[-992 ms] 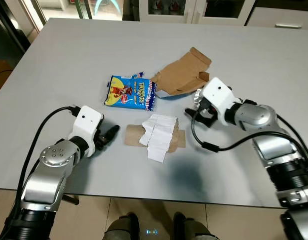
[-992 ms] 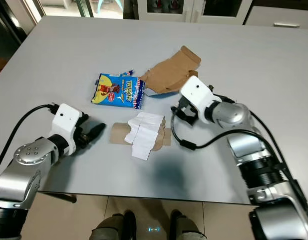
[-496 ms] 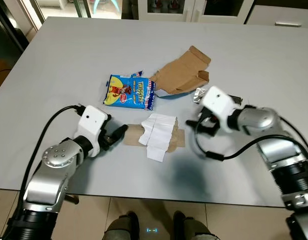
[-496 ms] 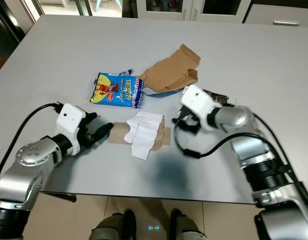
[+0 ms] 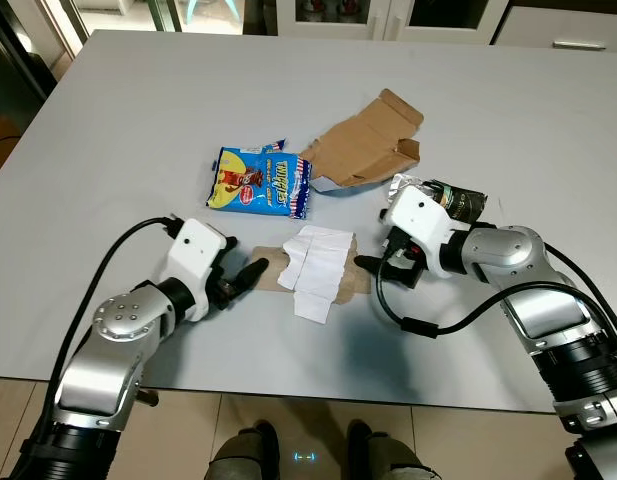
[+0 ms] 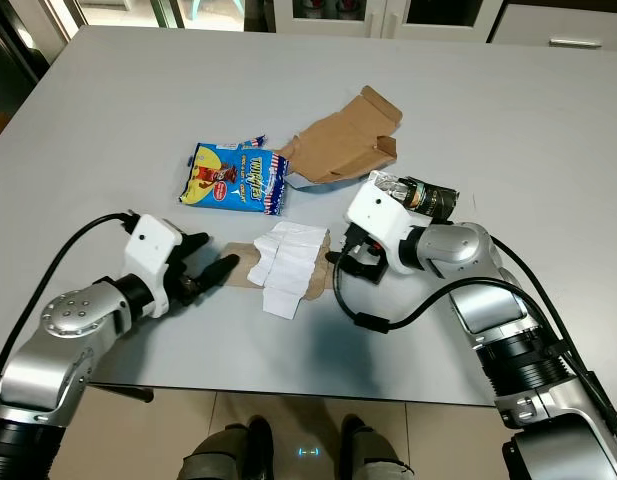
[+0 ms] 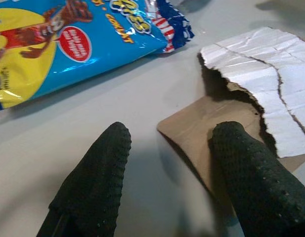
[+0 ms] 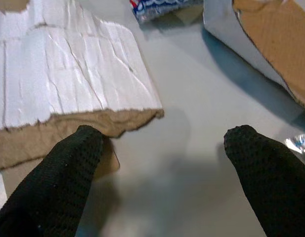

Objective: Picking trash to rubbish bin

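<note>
A flat brown cardboard strip (image 5: pixel 270 268) lies at the table's near middle, with a torn white paper (image 5: pixel 316 262) over it. My left gripper (image 5: pixel 250 272) is open at the strip's left end; in the left wrist view one finger (image 7: pixel 251 168) rests on the cardboard (image 7: pixel 196 133) and the other finger (image 7: pixel 100 168) on the bare table. My right gripper (image 5: pixel 373 262) is open at the strip's right end, one finger (image 8: pixel 68 168) against the cardboard's edge (image 8: pixel 53 138). Behind lie a blue snack packet (image 5: pixel 260 185) and an unfolded brown carton (image 5: pixel 366 150).
A dark crumpled foil packet with a silver end (image 5: pixel 443 197) lies just behind my right wrist. The grey table (image 5: pixel 138 110) stretches far back and to the left; its near edge (image 5: pixel 318 385) runs close below the arms. Cabinets stand beyond the far edge.
My left gripper has moved right up to the strip's left end. My right gripper has come in to the strip's right end, uncovering the dark foil packet behind it.
</note>
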You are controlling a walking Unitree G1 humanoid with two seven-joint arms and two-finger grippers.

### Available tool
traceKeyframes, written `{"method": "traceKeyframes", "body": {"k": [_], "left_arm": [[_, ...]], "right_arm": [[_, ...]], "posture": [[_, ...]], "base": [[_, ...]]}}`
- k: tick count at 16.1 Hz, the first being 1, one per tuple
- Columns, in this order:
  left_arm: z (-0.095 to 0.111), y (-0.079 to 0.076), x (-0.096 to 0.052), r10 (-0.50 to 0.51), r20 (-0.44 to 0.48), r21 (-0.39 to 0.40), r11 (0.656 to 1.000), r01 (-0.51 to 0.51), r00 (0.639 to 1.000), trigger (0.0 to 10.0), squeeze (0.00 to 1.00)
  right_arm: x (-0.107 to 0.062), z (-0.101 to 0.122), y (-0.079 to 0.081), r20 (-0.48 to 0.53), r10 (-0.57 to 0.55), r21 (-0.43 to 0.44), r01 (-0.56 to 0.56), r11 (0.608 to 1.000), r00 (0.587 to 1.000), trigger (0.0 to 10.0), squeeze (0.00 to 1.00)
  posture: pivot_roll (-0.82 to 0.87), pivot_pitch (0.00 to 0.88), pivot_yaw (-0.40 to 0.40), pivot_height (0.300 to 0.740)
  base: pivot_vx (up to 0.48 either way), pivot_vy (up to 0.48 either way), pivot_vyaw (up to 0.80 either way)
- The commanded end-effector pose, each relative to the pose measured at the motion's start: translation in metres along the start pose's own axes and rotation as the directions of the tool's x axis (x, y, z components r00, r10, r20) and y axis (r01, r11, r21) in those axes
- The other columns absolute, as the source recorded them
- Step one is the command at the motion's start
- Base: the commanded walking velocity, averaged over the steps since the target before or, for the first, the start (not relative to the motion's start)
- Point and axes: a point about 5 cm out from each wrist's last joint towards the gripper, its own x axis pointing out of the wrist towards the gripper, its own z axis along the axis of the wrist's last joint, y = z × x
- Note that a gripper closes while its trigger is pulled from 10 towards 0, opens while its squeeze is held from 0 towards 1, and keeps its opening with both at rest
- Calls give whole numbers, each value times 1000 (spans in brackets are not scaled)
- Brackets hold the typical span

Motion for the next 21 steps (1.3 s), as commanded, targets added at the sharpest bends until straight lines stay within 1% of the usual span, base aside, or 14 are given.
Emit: {"method": "traceKeyframes", "body": {"k": [1,5,6,8,9,10,11,13,15,16,18,20,21], "left_arm": [[-1,-3,0,-15,4,1,1000,15,1000,10000,0],[-1,-6,6,-10,28,-8,1000,10,1000,10000,0],[1,-8,8,-12,36,-8,1000,12,999,10000,0],[1,-8,7,-12,36,-6,1000,12,999,10000,0],[1,-8,6,-11,36,-5,1000,11,999,10000,0],[0,-7,4,-7,36,-4,1000,7,999,10000,0],[0,-7,3,-4,36,-5,1000,4,999,10000,0],[0,-7,2,1,37,-9,1000,0,999,10000,0],[-1,-7,2,2,37,-12,1000,-2,999,10000,0],[-1,-8,2,2,38,-14,1000,-2,999,10000,0],[-1,-8,1,7,39,-18,1000,-6,999,10000,0],[-2,-7,1,15,37,-14,1000,-15,999,10000,0],[-2,-7,1,17,37,-13,1000,-17,999,10000,0]], "right_arm": [[1,3,6,17,22,7,-22,1000,1000,10000,0],[9,15,10,62,22,12,-23,1000,998,10000,0],[12,16,22,60,65,15,-66,998,996,10000,0],[12,7,30,24,99,-10,-99,995,995,10000,0],[10,-2,31,-4,90,-23,-90,996,996,10000,0],[8,-8,23,-21,42,-19,-42,999,999,10000,0],[8,-11,12,-27,-35,-31,34,999,999,10000,0],[6,-17,-3,-48,-122,1,122,992,991,10000,0],[5,-24,-6,-78,-138,0,139,990,987,10000,0],[7,-29,-2,-94,-116,5,117,993,989,10000,0],[18,-37,17,-94,-43,17,45,999,995,10000,0],[24,-35,27,-76,-7,21,8,1000,997,10000,0],[26,-35,29,-71,0,22,2,1000,998,10000,0]], "posture": [[-90,243,20,740],[-91,244,20,740],[-96,248,14,740],[-95,250,13,740],[-94,253,11,740],[-95,253,11,740],[-94,254,11,740],[-93,255,8,740],[-90,254,7,740],[-86,255,6,740],[-82,256,5,740],[-80,257,6,740],[-80,257,6,740]], "base": [[0,0,0],[0,0,0],[0,0,0],[0,0,0],[0,0,0],[0,0,0],[0,0,0],[0,0,0],[0,0,0],[0,0,0],[0,0,0],[0,0,0],[0,0,0]]}}
